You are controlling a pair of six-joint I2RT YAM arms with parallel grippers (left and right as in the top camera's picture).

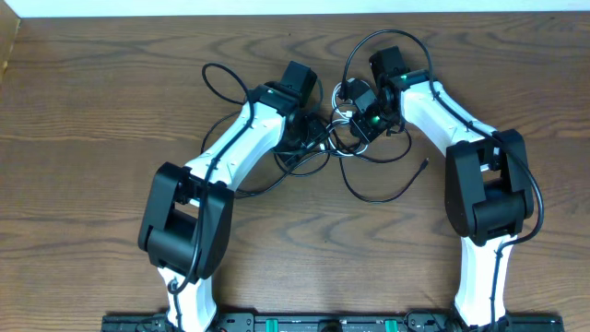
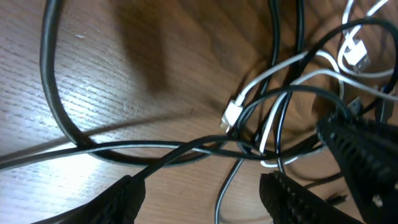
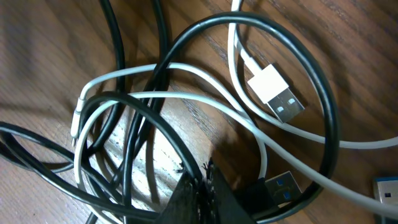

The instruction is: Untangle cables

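Tangle: thin black cords (image 3: 331,118) and one thin white cord (image 3: 180,68), knotted in a heap on the brown wood-grain table (image 1: 92,111), at twelve o'clock from its centre, between both arms.
Left gripper (image 2: 205,199): fingers wide apart and empty, with a black strand crossing just ahead.
Right gripper (image 3: 202,186): fingers pressed together among the loops; I cannot tell whether a strand is pinched.
Step in hand: probably securing one strand.
Doing it well: draw a single cord slowly toward three o'clock while the left pins the heap. Watch the flat white USB plug (image 3: 277,93), which lies inside a black loop and may snag.
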